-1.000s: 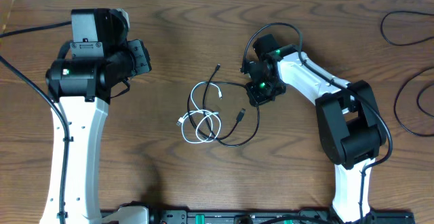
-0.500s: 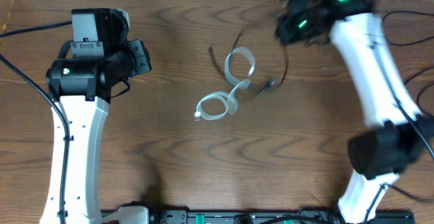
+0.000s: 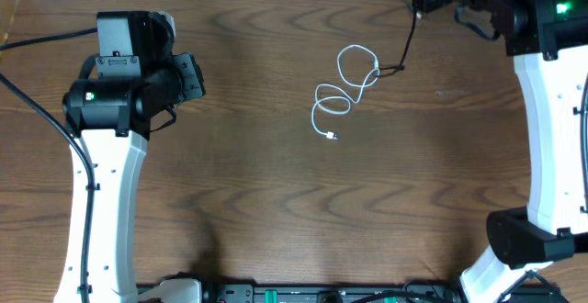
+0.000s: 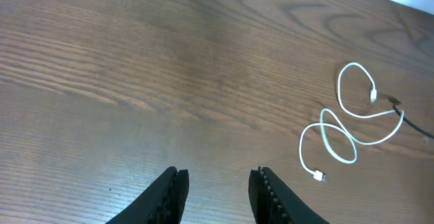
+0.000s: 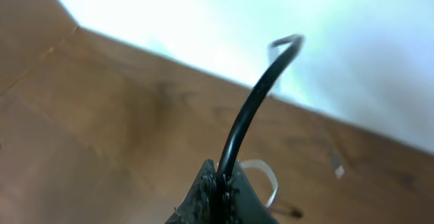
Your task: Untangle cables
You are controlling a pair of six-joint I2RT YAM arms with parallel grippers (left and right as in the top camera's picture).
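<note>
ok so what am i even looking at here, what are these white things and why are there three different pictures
Those are two robot arms, the left arm and right arm, at a wooden table. Each ends in two pinching fingers. One picture looks down from above; the other two come from a camera on each wrist, looking past its own fingers. A thin white cable lies in loose loops on the table. The right fingers are shut on a thin black cable, whose other end reaches the white loops; whether they are hooked I cannot tell. The left fingers are open, holding nothing.
</note>
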